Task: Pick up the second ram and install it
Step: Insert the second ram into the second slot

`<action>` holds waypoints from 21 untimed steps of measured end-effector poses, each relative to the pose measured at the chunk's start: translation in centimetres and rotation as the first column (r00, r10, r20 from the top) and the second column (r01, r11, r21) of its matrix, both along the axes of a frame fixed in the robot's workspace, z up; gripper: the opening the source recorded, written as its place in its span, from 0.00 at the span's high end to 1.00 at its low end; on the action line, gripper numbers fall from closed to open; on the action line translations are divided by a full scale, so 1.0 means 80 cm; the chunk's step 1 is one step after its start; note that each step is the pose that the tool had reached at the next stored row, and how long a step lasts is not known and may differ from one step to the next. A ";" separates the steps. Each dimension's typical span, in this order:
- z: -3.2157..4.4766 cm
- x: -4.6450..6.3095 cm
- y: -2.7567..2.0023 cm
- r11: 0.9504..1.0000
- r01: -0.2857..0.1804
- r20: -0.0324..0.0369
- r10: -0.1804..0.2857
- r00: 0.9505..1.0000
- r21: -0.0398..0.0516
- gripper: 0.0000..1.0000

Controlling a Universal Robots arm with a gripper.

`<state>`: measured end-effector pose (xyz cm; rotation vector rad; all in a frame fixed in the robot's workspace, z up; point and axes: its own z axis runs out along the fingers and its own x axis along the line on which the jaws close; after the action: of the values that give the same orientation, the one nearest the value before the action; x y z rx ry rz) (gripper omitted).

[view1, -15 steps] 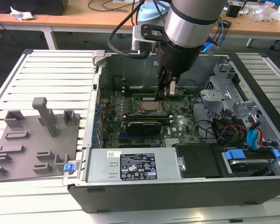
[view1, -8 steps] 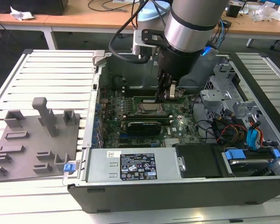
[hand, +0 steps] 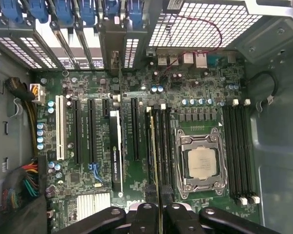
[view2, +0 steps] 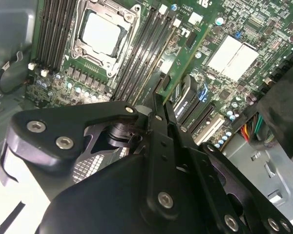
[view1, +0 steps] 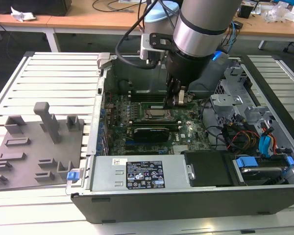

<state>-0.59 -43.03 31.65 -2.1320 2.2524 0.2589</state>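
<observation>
My gripper (view1: 179, 100) reaches down into the open computer case (view1: 186, 200), just above the motherboard (view1: 186, 129) and beside the CPU socket (view1: 154, 115). It is shut on the second ram (hand: 154, 161), a thin green stick seen edge-on. In the first wrist view the stick runs out from between the fingers (hand: 145, 214), along the black memory slots (hand: 163, 146) next to the CPU socket (hand: 202, 163). The second wrist view shows the same green edge of the ram (view2: 188, 63) beyond the gripper (view2: 158, 105), over the slots (view2: 141, 53) beside the socket (view2: 101, 33).
A grey slotted holder block (view1: 36, 147) stands on the slatted table at the exterior view's left. Inside the case are a black expansion card (view1: 149, 132), the power supply (view1: 137, 174), a drive cage (view1: 240, 93) and coloured cables (view1: 240, 134). More memory slots (hand: 239, 146) flank the socket's other side.
</observation>
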 end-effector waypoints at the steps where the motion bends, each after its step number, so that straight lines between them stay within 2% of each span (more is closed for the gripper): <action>1: -0.0008 0.000 0.0001 1.000 0.000 0.000 0.000 1.000 0.000 0.86; 13: -0.0106 0.003 0.0008 1.000 0.000 0.000 0.000 1.000 0.000 0.86; 14: -0.0157 0.004 0.0011 1.000 0.000 0.000 0.000 1.000 0.000 0.86; 16: -0.0228 0.006 0.0105 1.000 0.000 0.000 0.000 1.000 0.000 0.86; 17: -0.0249 0.006 0.0125 1.000 0.000 0.000 0.000 1.000 0.000 0.86; 21: -0.0324 0.006 0.0138 1.000 0.000 0.000 0.000 1.000 0.000 0.86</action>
<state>-0.10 -41.92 29.06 -2.1321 2.2525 0.2589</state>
